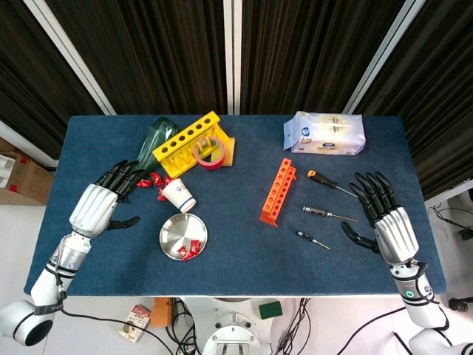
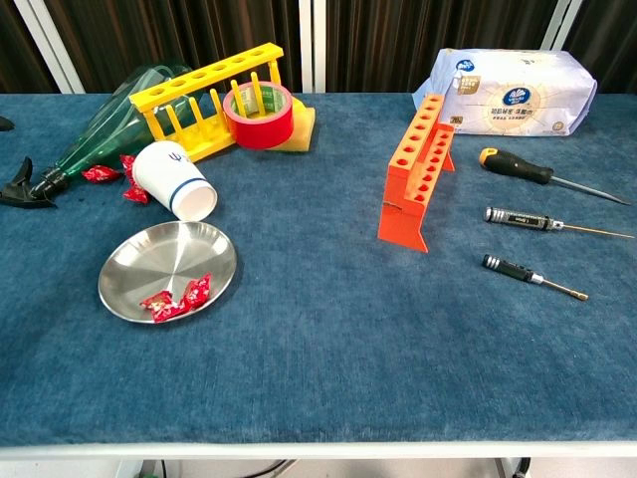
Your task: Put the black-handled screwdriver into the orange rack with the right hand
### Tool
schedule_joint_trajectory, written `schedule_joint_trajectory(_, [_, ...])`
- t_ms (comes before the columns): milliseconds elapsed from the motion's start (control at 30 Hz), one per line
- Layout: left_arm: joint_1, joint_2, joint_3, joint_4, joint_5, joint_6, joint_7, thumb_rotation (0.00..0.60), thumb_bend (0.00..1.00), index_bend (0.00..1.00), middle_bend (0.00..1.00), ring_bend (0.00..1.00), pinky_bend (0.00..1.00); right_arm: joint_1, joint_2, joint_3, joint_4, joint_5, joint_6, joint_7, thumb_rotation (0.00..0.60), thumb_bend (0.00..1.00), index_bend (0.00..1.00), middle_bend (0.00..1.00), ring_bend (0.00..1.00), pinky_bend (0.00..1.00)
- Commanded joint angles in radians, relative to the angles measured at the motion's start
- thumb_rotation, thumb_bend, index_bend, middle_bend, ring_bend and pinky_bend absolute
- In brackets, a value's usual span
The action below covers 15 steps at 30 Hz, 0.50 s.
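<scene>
Chest view: screwdriver [image 2: 513,166] — black handle, orange cap.

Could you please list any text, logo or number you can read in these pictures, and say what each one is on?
White and blue plastic tissue pack: printed characters and round logos, too blurred to read.
White paper cup: small blue mark, illegible.
Red candy wrappers: print unreadable.
Nothing else carries legible text.

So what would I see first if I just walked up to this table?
Probably the orange rack standing in the middle of the blue table, with three screwdrivers lying just right of it, near the open right hand. On the left, a yellow rack with a roll of red tape, and a shiny plate holding red candies.
</scene>
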Motion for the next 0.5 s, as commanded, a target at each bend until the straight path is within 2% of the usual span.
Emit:
schedule_joint_trajectory(33, [-0.001, 0.000, 0.005, -0.001, 0.001, 0.003, -0.004, 0.600, 0.03, 0.11, 0.05, 0.03, 0.24, 0.001, 0.003, -0.008, 0.000, 0.004, -0.010, -0.015, 0.600, 0.30, 0.00, 0.00, 0.00, 0.00])
schedule_joint_trajectory(333, [-0.003, -0.002, 0.021, -0.016, -0.010, 0.002, 0.033, 0.600, 0.03, 0.11, 0.05, 0.03, 0.24, -0.011, 0.017, -0.027, -0.005, 0.000, 0.018, -0.015, 0.600, 0.30, 0.00, 0.00, 0.00, 0.00])
schedule_joint_trajectory(500, [-0.002, 0.010, 0.027, -0.034, -0.029, -0.008, 0.055, 0.600, 0.03, 0.11, 0.05, 0.03, 0.24, -0.037, 0.046, -0.051, -0.043, -0.006, 0.023, -0.086, 0.600, 0.30, 0.00, 0.00, 0.00, 0.00])
